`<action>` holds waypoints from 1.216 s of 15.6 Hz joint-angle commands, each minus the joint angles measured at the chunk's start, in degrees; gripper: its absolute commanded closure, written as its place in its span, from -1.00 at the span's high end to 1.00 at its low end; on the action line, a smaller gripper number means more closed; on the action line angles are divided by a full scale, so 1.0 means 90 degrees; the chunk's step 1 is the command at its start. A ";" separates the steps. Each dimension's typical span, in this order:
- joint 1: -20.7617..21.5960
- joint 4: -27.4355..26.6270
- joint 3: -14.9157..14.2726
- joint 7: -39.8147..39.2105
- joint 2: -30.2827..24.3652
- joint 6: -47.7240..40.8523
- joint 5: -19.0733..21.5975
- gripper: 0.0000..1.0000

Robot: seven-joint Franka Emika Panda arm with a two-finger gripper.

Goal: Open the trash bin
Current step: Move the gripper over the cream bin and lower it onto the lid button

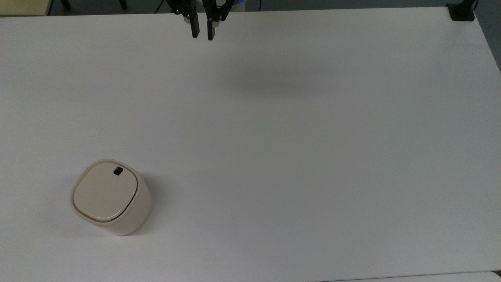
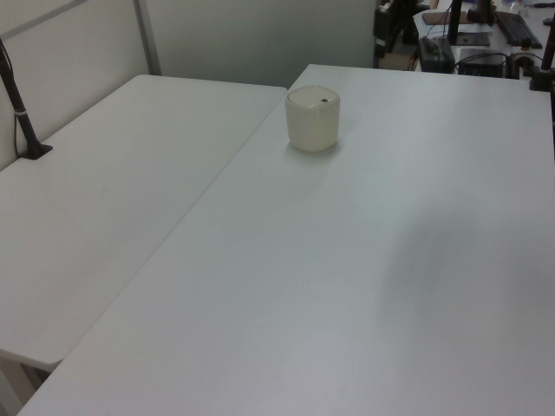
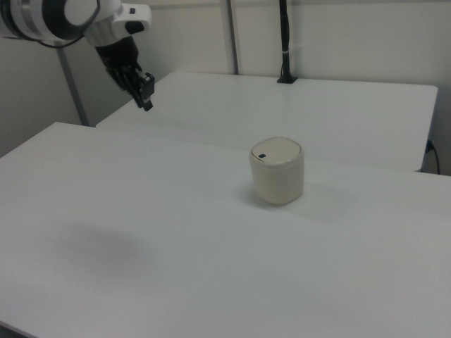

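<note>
black two-finger gripper (image 1: pixel 202 33): fingers spread, holding nothing, high at top view's upper edge | small cream plastic trash bin (image 1: pixel 110 196): lid closed, top view's lower left, well apart | black button (image 1: pixel 118 170) faces gripper | approach: down-left

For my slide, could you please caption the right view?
Open claw high above the white table, far from the closed cream plastic bin.

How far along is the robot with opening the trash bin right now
Nothing is done so far: the trash bin stands upright on the white table with its lid flat and closed, black button untouched. In hand: the gripper, fingers slightly apart and empty, hangs at the top view's upper edge, well away from the bin. Left: reach the bin, likely press the button, and open the lid.
</note>
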 commanded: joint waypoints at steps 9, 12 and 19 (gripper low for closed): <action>-0.0070 0.0807 -0.0860 0.2240 0.1846 0.2806 -0.0743 -1.00; -0.0041 0.1051 -0.1211 0.2573 0.2422 0.3383 -0.0948 -1.00; -0.0041 0.1052 -0.1408 0.2867 0.3302 0.4321 -0.1290 -1.00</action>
